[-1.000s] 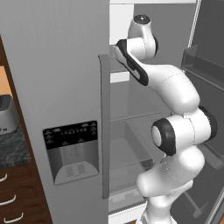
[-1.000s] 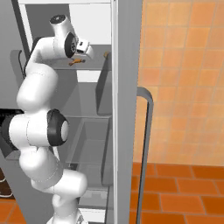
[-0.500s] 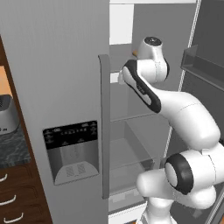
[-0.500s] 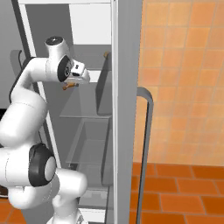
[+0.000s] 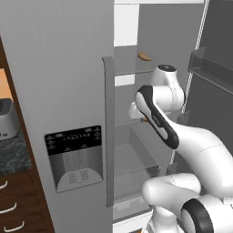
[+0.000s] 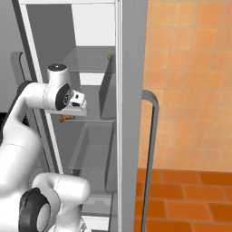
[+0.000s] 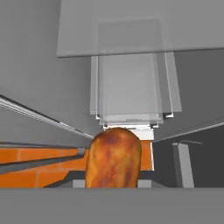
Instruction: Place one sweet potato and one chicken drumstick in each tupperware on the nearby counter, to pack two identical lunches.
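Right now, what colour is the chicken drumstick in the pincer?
Reddish-brown with orange patches; the chicken drumstick shows best in the hand view.

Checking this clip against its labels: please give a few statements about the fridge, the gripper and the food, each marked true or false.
1. The gripper is shut on a chicken drumstick. True.
2. The fridge door with the dispenser stands open. False: it is closed; the compartment beside it is open.
3. A sweet potato lies on an upper fridge shelf. True.
4. The gripper is over a tupperware. False: it is in front of the open fridge shelves.
5. A toaster stands on the counter. True.
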Tool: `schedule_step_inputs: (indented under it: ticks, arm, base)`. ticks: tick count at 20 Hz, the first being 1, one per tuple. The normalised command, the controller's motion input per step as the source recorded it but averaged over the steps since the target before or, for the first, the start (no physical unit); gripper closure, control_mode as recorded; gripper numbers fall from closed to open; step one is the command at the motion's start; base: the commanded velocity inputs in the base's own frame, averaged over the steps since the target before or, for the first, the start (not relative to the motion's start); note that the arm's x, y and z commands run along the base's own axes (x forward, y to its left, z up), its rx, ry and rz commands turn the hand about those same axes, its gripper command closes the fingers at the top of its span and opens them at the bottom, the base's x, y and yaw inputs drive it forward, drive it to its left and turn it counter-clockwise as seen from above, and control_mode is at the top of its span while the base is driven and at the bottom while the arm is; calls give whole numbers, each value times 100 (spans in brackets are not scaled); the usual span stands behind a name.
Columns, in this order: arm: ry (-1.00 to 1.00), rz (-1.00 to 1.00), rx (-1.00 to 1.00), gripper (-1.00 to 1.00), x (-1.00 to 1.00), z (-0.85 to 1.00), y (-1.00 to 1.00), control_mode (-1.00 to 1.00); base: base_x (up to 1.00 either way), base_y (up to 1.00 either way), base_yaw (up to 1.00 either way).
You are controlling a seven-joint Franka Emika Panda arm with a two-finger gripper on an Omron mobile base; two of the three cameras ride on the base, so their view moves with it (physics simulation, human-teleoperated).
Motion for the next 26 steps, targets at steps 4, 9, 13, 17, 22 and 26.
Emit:
schedule_step_inputs:
  ticks: [4,9,13,17,22,26]
  arm:
    - [11,3,1,100,-79,-40,0,-100]
    - [15,0,0,100,-62,-33,6,-100]
    - [3,0,0,100,-15,-9,4,100]
    - [0,0,0,100,0,0,0,100]
    - [0,0,0,100,0,0,0,100]
    - [0,0,0,100,0,0,0,100]
  base:
    - [0,0,0]
    - [0,0,0]
    - [-38,43,0]
    - [-24,99,0]
    - [-1,100,0]
    - [-1,100,0]
